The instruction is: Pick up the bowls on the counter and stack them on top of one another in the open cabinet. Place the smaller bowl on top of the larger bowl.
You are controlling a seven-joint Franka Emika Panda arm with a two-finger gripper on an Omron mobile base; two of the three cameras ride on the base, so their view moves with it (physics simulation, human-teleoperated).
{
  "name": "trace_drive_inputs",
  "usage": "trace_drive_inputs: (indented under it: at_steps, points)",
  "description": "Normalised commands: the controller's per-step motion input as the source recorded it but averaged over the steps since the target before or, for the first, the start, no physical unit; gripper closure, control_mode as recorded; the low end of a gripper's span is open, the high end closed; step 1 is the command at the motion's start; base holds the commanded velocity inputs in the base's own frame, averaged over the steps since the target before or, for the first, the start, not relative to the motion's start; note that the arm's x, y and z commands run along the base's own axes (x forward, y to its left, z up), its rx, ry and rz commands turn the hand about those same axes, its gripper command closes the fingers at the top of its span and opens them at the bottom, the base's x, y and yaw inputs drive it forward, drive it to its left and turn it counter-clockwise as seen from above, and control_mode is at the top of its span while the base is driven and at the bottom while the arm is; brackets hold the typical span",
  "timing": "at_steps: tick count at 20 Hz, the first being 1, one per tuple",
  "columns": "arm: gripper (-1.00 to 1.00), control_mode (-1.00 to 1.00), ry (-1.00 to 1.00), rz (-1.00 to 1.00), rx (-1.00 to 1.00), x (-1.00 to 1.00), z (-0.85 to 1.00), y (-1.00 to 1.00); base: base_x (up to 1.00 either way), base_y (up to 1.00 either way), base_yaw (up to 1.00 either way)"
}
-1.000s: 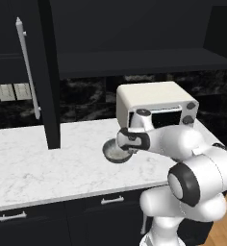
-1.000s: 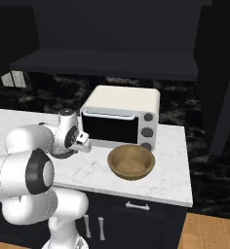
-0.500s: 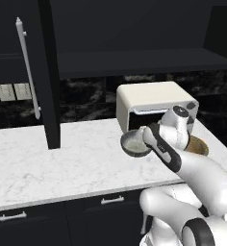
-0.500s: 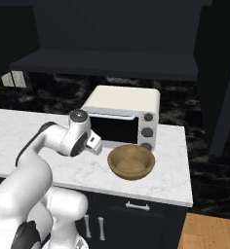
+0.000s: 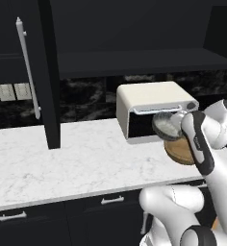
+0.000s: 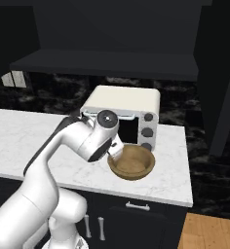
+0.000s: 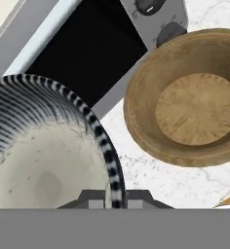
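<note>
Grey smaller bowl [image 7: 44, 160] (pale speckled inside, striped rim), beside brown larger bowl [image 7: 195, 102]

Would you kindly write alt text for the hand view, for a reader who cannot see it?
The smaller bowl, pale inside, is held by its rim between the jaws. Beyond it the larger bowl rests on the counter before the toaster oven.

No text, label, brand, number or sign can be read anywhere; the cream box-shaped toaster oven [image 6: 124, 116] with its round grey knobs [image 6: 147, 118] carries no legible marking.
</note>
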Motion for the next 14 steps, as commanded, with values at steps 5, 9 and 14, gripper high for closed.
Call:
trace_drive_inputs:
  at_steps: [5, 9, 14]
  points:
    - [1.00, -1.00, 0.20, -0.28, 0.20, -0.02, 0.18, -0.80, 0.00, 0.00, 0.00]
    - [1.00, -1.00, 0.03, 0.00, 0.00, 0.04, -0.14, -0.08, 0.00, 0.00, 0.00]
    - [1.00, -1.00, 0.00, 0.00, 0.00, -0.22, -0.55, -0.53, 0.00, 0.00, 0.00]
